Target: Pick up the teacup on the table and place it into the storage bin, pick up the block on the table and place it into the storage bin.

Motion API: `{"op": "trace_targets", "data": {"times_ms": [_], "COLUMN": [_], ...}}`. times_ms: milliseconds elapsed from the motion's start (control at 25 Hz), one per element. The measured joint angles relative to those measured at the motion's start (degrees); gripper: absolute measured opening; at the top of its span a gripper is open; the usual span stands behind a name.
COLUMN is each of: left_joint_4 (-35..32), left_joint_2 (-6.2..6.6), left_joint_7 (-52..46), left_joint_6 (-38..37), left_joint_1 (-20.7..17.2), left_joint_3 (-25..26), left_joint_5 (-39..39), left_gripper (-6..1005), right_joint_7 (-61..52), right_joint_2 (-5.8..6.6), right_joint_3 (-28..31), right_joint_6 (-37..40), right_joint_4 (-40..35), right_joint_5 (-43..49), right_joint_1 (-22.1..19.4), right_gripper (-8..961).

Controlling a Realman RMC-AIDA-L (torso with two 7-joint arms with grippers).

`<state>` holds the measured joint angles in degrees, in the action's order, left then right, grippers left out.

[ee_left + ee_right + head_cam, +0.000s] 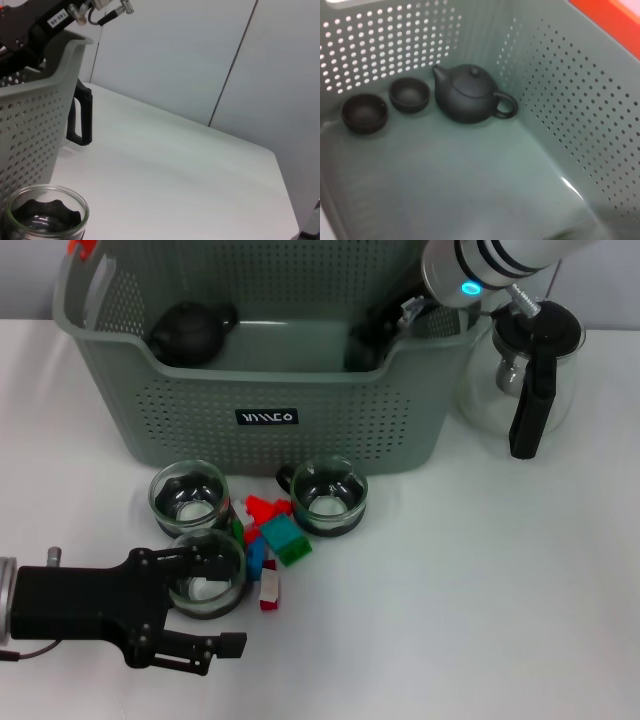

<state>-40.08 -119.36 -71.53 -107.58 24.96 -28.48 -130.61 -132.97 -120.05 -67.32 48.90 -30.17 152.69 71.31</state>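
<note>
My left gripper fingers spread above glass teacup, in front of storage bin. Blocks just beside teacup. My right gripper inside bin; fingers unseen, cannot tell.

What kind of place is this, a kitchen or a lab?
Probably a lab test bench: a bare white table, plain wall panels, and tea ware and toy blocks staged beside a storage bin.

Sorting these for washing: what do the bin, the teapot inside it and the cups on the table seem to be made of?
The storage bin looks like matte grey-green moulded plastic, with rows of punched holes. The teapot seems dark unglazed clay or matte ceramic, showing little shine. The cups look like clear glass: you see through their walls, and the rims glint.
</note>
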Motion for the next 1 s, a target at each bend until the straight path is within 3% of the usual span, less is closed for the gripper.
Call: {"op": "trace_targets", "data": {"times_ms": [160,480,600,720,1000], "left_joint_4": [0.0,0.1,0.1,0.0,-0.2], "left_joint_2": [0.0,0.0,-0.01,0.0,0.0], "left_joint_7": [-0.1,-0.2,-0.2,-0.1,-0.1], "left_joint_6": [0.0,0.0,0.0,0.0,0.0], "left_joint_1": [0.0,-0.1,-0.2,-0.2,-0.2], "left_joint_3": [0.0,0.2,0.2,0.3,0.4], "left_joint_5": [0.0,0.0,0.0,0.0,0.0], "left_gripper": [931,931,931,931,931], "right_joint_7": [0.2,0.1,0.6,2.4,8.2], "right_joint_2": [-0.01,-0.11,-0.07,0.15,0.31], "right_joint_3": [0.0,0.3,0.4,0.5,0.4], "right_joint_6": [0.1,2.4,5.3,9.4,27.6], "right_joint_4": [-0.8,-7.7,-15.3,-23.5,-41.9], "right_joint_5": [0.0,-1.5,-5.7,-11.8,-23.7], "right_joint_1": [-0.1,-2.4,-5.6,-9.8,-20.3], "right_gripper": [226,491,588,621,671]}}
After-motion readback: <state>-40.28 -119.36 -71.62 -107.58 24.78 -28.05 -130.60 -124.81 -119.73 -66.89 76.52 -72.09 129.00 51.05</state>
